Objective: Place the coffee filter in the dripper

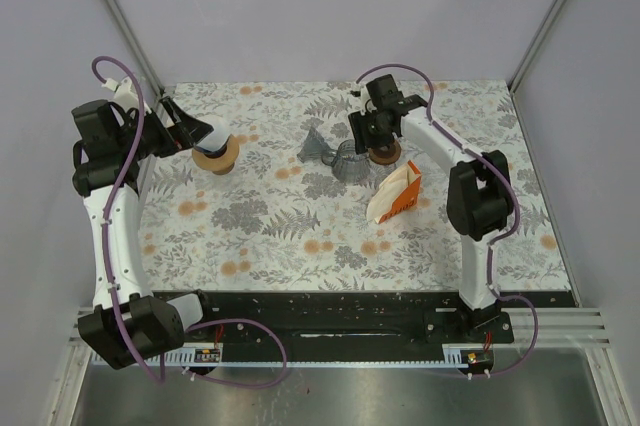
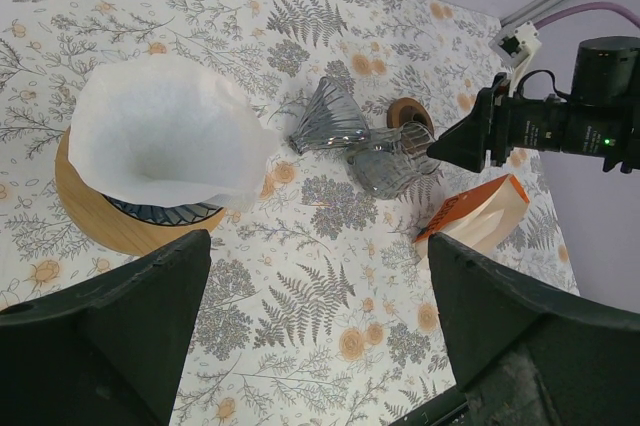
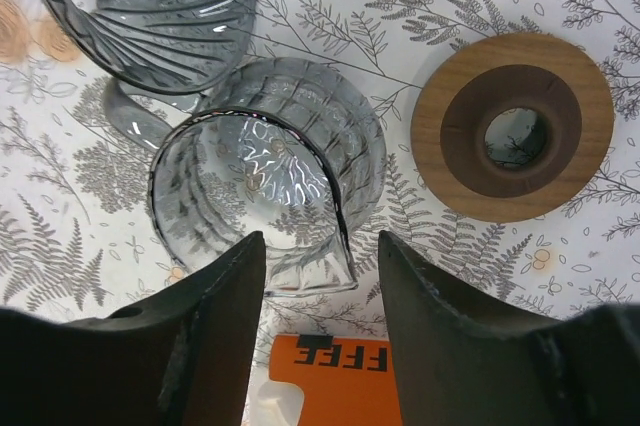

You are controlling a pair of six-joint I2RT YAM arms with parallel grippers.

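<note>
On the table (image 1: pixel 260 236) both arms hold their fingers apart: the right hand (image 3: pixel 320 276) at the rim of a glass jug (image 3: pixel 265 186), the left hand (image 2: pixel 320 346) near the dripper (image 2: pixel 165 213) at the left. The white filter (image 2: pixel 165 131) sits opened in that dripper. It looks seated, though I can't see how deep. The left hand should lift straight away without brushing the paper.

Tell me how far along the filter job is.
Done: the white filter sits open in the dripper on its wooden base. In hand: nothing; the left gripper is open, clear of the filter, and the right gripper is half open at the rim of the glass jug. Left: seemingly only pulling the arms away.
</note>
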